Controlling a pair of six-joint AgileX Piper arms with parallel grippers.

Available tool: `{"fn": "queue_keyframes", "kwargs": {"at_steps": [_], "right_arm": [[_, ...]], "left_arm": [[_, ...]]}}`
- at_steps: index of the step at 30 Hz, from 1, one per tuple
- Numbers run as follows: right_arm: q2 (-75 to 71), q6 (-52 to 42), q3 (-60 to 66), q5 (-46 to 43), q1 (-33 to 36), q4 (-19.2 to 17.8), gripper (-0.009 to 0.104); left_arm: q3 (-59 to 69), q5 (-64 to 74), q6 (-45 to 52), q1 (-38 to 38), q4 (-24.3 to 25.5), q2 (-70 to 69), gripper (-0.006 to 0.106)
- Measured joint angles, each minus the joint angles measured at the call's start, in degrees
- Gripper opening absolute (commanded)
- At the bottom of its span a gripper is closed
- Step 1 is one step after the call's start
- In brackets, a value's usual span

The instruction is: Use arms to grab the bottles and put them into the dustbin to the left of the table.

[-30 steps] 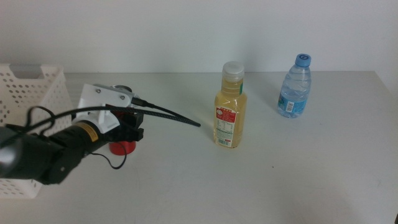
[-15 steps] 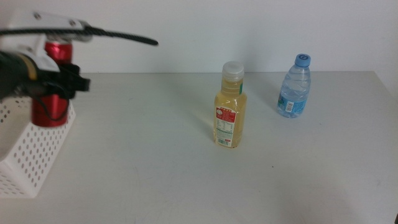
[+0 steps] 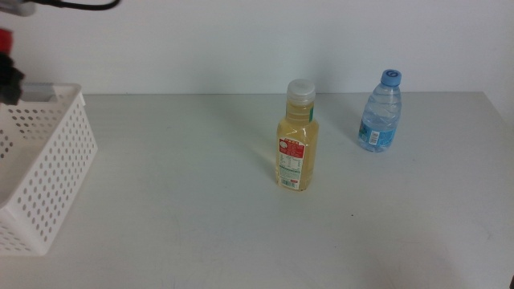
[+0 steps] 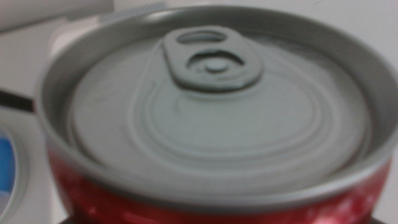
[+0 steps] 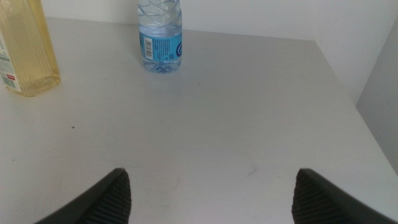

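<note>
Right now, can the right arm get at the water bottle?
Probably yes. The right claw is open and waits low over the table, with bare tabletop between it and the water bottle. The juice bottle stands off to one side, out of the way.

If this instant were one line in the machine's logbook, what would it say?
left pincer: holding red can above basket | right pincer: open, waiting | juice bottle, water bottle: standing on table
</note>
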Motion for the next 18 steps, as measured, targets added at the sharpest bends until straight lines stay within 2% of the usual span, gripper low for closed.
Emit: {"fn": "queue_keyframes", "kwargs": {"at_steps": [7, 15, 18], "right_arm": [[0.0, 0.0, 0.0, 0.0, 0.0, 0.0, 0.066], [0.0, 0.0, 0.0, 0.0, 0.0, 0.0, 0.066], [0.0, 0.0, 0.0, 0.0, 0.0, 0.0, 0.066]], "left_arm": [[-1.9, 0.6, 4.3, 8.5, -1.9, 6.1, -0.002], [-2.0, -1.7, 6.9, 9.3, -1.9, 14.8, -0.001], [-2.2, -2.2, 6.3, 9.3, -1.8, 17.7, 0.005]]}}
